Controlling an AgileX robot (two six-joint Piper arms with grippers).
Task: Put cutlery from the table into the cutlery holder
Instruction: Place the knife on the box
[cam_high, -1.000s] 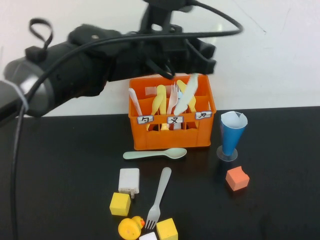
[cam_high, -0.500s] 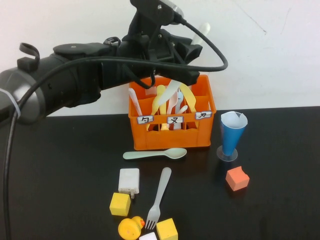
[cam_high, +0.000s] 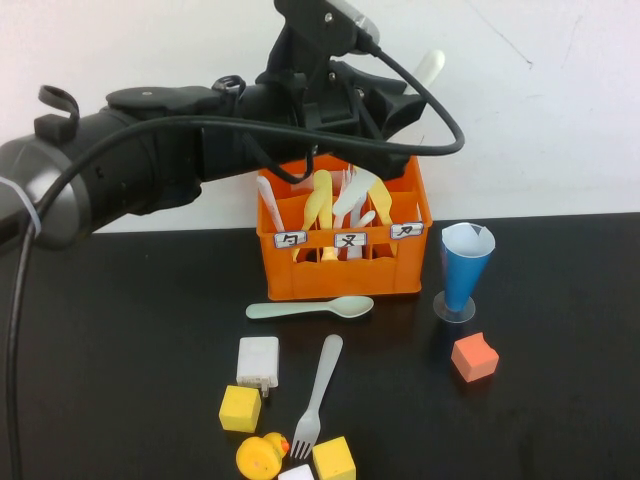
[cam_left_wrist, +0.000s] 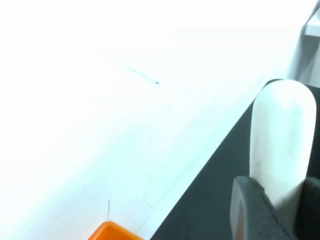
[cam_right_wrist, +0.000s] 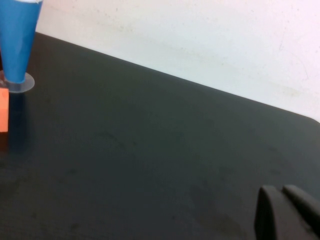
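Note:
The orange cutlery holder (cam_high: 345, 272) stands at the back of the black table (cam_high: 120, 380) with several utensils upright in it, among them a yellow spoon (cam_high: 320, 198). My left gripper (cam_high: 400, 105) hovers above the holder, shut on a cream-white knife (cam_high: 432, 65) whose rounded end sticks up to the right. In the left wrist view the knife (cam_left_wrist: 282, 135) sits clamped between the fingers (cam_left_wrist: 247, 207), with a corner of the holder (cam_left_wrist: 110, 232) showing. A pale green spoon (cam_high: 310, 309) and a light grey fork (cam_high: 318, 392) lie on the table in front. My right gripper (cam_right_wrist: 287, 212) is shut and empty, well above bare table.
A blue cone cup (cam_high: 465, 265) stands right of the holder, with an orange cube (cam_high: 474, 357) in front of it. A white block (cam_high: 258, 361), yellow cubes (cam_high: 240, 408), a rubber duck (cam_high: 260, 456) and a white cube (cam_high: 296, 473) crowd the fork.
My left gripper has turned a little above the holder with the knife; the knife's end now points up above the arm. Everything on the table has stayed put.

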